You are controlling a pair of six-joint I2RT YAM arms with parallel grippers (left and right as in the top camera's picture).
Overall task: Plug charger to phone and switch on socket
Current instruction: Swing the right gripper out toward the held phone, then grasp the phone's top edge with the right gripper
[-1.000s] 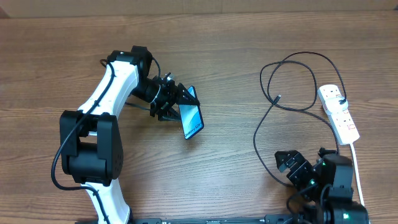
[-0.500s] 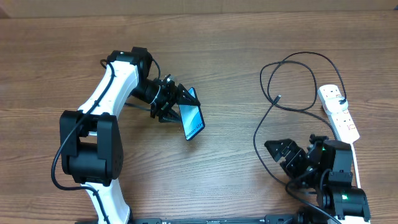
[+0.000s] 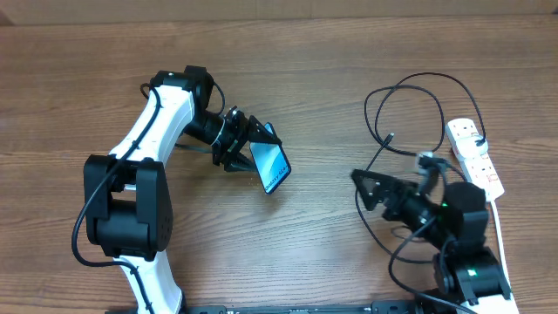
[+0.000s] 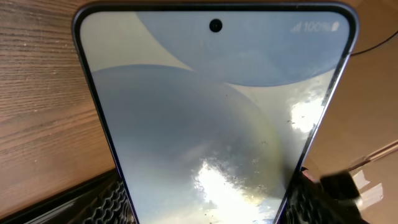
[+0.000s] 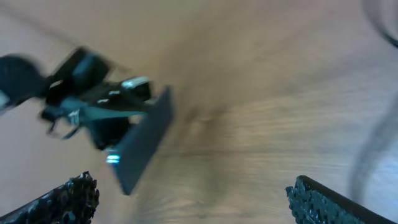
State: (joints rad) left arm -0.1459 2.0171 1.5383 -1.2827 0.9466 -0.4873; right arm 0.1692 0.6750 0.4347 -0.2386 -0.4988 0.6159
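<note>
**Phone gripped at left, right claw spread near the cable**

The power strip (image 3: 475,157) lies on the worktop (image 3: 87,70) at the right edge, and its white cord (image 3: 499,227) runs toward the robot. The charger cable (image 3: 366,106) loops just left of the strip. Its connector tip (image 3: 390,137) lies free on the wood, touching neither the strip nor the phone (image 3: 270,167).

The phone is well to the left of the strip, with its screen up and tilted. The left claw (image 3: 240,144) is clamped on its long sides. In the left wrist view the lit screen (image 4: 211,124) fills the frame between the finger pads.

The right claw (image 3: 370,186) hovers left of the strip, over the cable's lower run. Its fingers are spread wide apart and hold nothing.
</note>
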